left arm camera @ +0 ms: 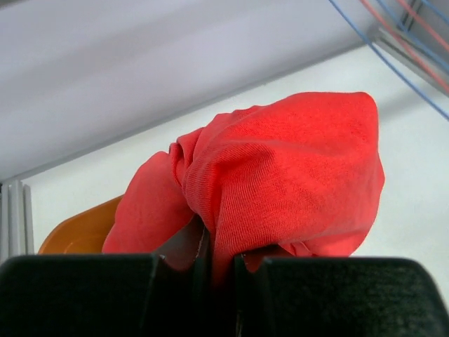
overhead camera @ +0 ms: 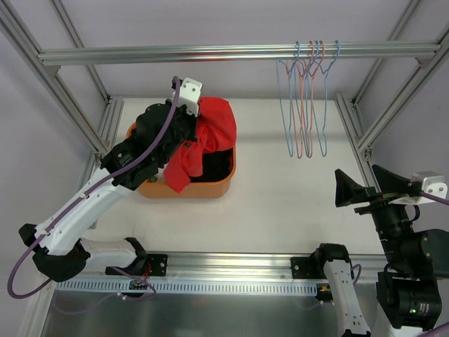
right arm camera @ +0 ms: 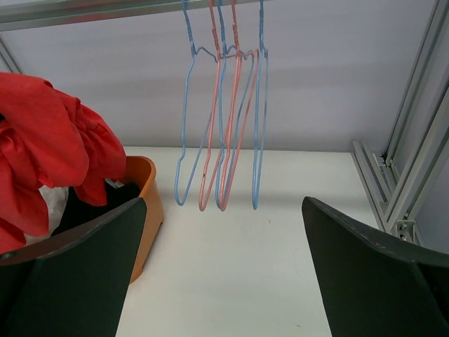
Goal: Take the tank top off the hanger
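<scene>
Spanning the whole scene, the white table [overhead camera: 280,203] carries everything, and above its far edge runs the aluminium rail [overhead camera: 210,53], there to hang things from. Toward the far-left corner of the table sits the orange basket [overhead camera: 210,188], holding some dark clothing [overhead camera: 216,167]; it looks like the place for garments once they are off a hanger. Bunched over the basket's far rim is the red tank top [overhead camera: 210,137], lifted clear of the table and drooping partly into the basket, because the left gripper [left arm camera: 222,274] has its jaws pinched nearly shut on a fold of the cloth. No hanger shows inside the fabric in any view, so I judge it already freed and about to be dropped in. Near the right end of the rail hang the thin wire hangers [overhead camera: 305,105], blue and pink, all bare and well apart from the garment. Beside the near-right corner, the right gripper [overhead camera: 368,186] waits with its jaws spread fully wide and nothing between them, pointing toward the hangers, apparently idle.
</scene>
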